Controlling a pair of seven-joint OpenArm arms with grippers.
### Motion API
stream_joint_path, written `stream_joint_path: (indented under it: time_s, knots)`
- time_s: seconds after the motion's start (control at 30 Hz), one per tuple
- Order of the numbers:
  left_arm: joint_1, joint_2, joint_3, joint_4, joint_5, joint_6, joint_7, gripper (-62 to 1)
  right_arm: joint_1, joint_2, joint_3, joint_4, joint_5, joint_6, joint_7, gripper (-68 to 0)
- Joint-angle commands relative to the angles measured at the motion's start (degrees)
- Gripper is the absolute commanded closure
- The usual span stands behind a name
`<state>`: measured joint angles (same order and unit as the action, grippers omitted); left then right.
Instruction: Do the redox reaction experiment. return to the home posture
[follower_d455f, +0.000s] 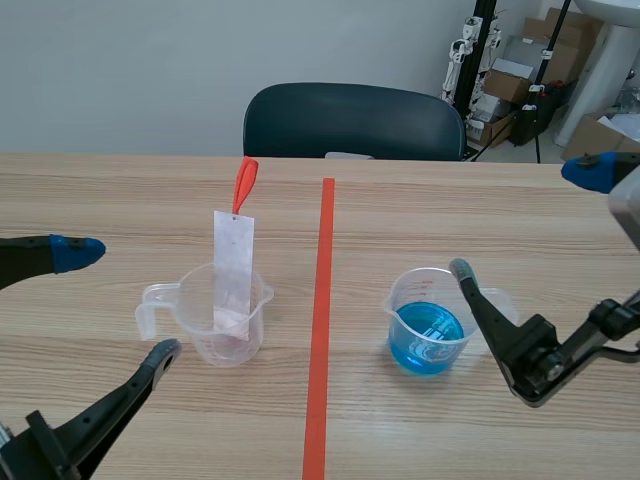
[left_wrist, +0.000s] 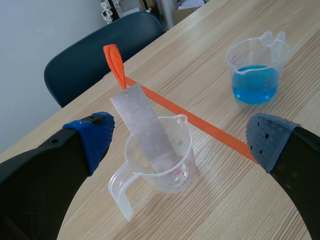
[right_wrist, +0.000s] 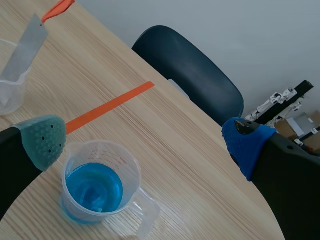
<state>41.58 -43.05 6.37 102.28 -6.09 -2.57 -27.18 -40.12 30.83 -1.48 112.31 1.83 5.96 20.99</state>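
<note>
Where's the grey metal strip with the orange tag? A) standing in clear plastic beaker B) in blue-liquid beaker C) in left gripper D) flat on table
A: the grey metal strip leans inside the clear plastic beaker, orange tag up.

Wooden table (follower_d455f: 450, 210): clear beaker (follower_d455f: 200, 335), blue-liquid beaker (follower_d455f: 430, 325)

Count on worktop (follower_d455f: 120, 200): 2 clear beakers, namely blue-liquid beaker (follower_d455f: 408, 300) and strip beaker (follower_d455f: 243, 345). 1 metal strip (follower_d455f: 232, 260), bearing 1 orange tag (follower_d455f: 245, 182). Behind: 1 dark chair (follower_d455f: 352, 122).
</note>
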Motion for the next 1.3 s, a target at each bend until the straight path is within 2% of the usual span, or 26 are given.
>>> stream_joint_path:
  time_s: [0.0,0.23,0.57,0.73,0.87,1.03,1.27]
  knots:
    - [0.2,0.2,0.2,0.6,-0.3,0.3,-0.6,-55.5,1.3,-0.6,0.8,0.9,0.4,-0.4,-0.2,-67.9]
    - [0.2,0.2,0.2,0.6,-0.3,0.3,-0.6,-55.5,1.4,-1.0,1.0,0.9,0.3,-0.4,-3.1,-67.9]
    - [0.2,0.2,0.2,0.6,-0.3,0.3,-0.6,-55.5,2.2,-2.8,1.9,0.3,0.3,0.1,-4.2,-67.9]
    - [0.2,0.2,0.2,0.6,-0.4,0.3,-0.6,-55.5,3.0,-2.9,2.0,-0.1,0.3,3.5,-4.2,-67.9]
    - [0.2,0.2,0.2,0.6,-0.4,0.3,-0.9,-55.5,3.1,-2.9,2.0,-0.6,0.3,3.6,-3.1,-67.9]
    - [0.2,0.2,0.2,0.6,-0.4,0.3,-0.9,-55.5,3.1,-2.9,2.0,-0.6,0.3,5.8,-2.6,-67.9]
    - [0.2,0.2,0.2,0.6,-0.4,0.3,-0.9,-55.5,3.0,-3.8,1.9,-0.6,0.1,6.5,-0.2,-67.9]
